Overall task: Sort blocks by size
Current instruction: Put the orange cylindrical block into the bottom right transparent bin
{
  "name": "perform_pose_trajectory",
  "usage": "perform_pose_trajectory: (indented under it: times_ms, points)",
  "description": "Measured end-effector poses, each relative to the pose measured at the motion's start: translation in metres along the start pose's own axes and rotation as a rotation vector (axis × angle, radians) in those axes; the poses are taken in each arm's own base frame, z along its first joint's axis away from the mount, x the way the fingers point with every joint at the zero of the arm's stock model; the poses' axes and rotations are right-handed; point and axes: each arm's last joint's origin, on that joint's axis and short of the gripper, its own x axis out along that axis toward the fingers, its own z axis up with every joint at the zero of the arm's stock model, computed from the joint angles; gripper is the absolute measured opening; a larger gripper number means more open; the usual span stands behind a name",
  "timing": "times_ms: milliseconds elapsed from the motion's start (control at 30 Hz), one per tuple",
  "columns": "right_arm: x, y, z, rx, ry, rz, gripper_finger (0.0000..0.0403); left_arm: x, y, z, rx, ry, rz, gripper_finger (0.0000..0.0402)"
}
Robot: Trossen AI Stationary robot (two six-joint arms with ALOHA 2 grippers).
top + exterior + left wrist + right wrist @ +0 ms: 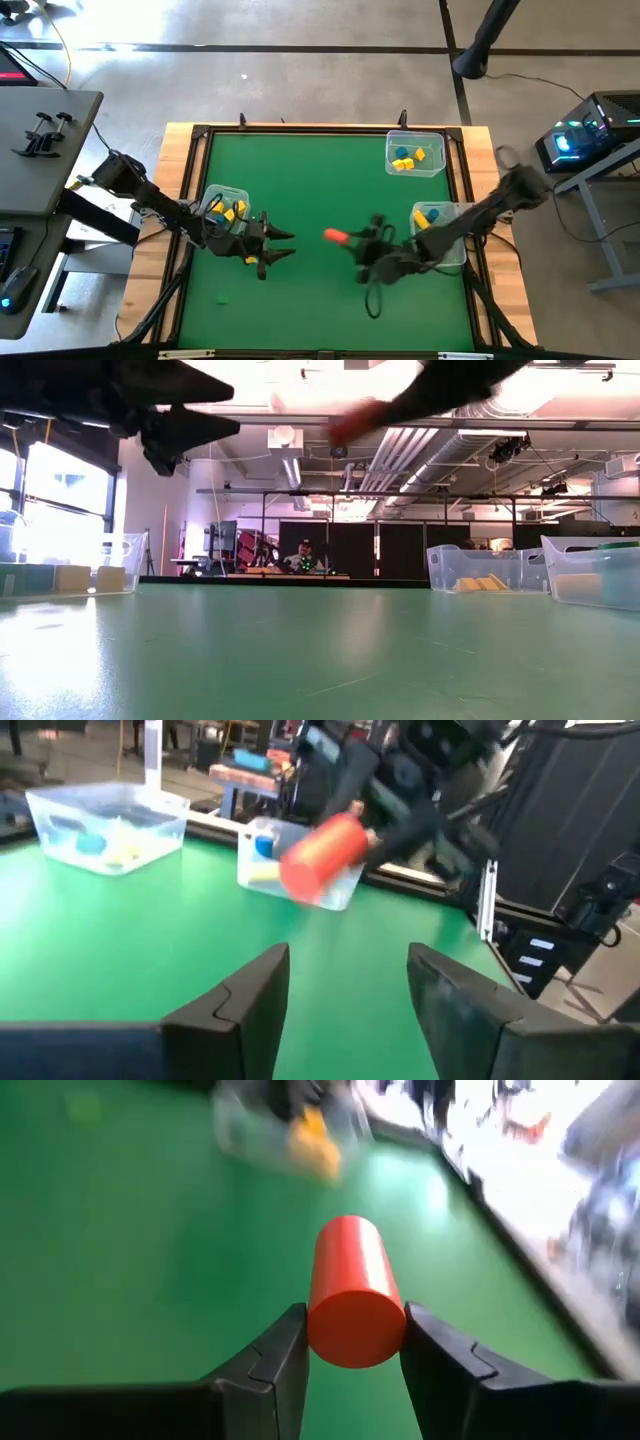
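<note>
Orange-red cylinder block [352,1295] sits clamped in my right gripper [352,1345], unbinned. Left gripper [345,990] gapes empty; three bins already hold blocks, one green piece [222,296] remains.

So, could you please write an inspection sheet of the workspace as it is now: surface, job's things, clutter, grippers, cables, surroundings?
Surface: green table mat in a wooden frame.
Job's things: orange-red cylinder held above the mat; yellow and blue blocks in three clear bins: far right bin, near right bin, left bin; a small green piece lies loose on the mat.
Clutter: nothing seen.
Grippers: right gripper shut on the cylinder near the table's middle; left gripper open, empty, facing it.
Cables: several on the floor around the table, some along the arms.
Surroundings: side desks; a person seated far behind.
</note>
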Motion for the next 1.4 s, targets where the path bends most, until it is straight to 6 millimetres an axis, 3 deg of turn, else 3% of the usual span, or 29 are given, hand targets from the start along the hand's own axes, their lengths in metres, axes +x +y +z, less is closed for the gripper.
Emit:
perform_pose_trajectory:
  times_ms: [267,367,500,700,833,1000,1400]
  points:
    - [-0.104,-0.077,-0.034,0.499,0.515,-0.043,0.0131,0.0,0.001,-0.003,-0.008,0.026,0.01,0.0191]
    - [-0.13,-0.104,-0.048,0.662,0.718,-0.135,0.0132,0.0,0.001,-0.003,0.011,0.028,0.012,0.0191]
    - [-0.148,-0.126,-0.061,0.756,0.895,-0.295,0.0132,0.0,0.001,-0.003,0.012,0.029,0.012,0.0191]
    - [-0.142,-0.129,-0.07,0.832,1.047,-0.312,0.0132,0.0,0.001,-0.004,0.016,0.035,0.014,0.0191]
    - [-0.137,-0.131,-0.093,0.811,1.237,-0.373,0.0133,0.0,0.001,-0.005,0.021,0.041,0.016,0.0191]
    - [-0.124,-0.125,-0.117,0.805,1.296,-0.301,0.0133,0.0,0.002,-0.005,0.025,0.048,0.018,0.0191]
    - [-0.114,-0.125,-0.109,0.752,1.233,-0.214,0.015,0.0,0.002,-0.005,0.025,0.047,0.019,0.0191]
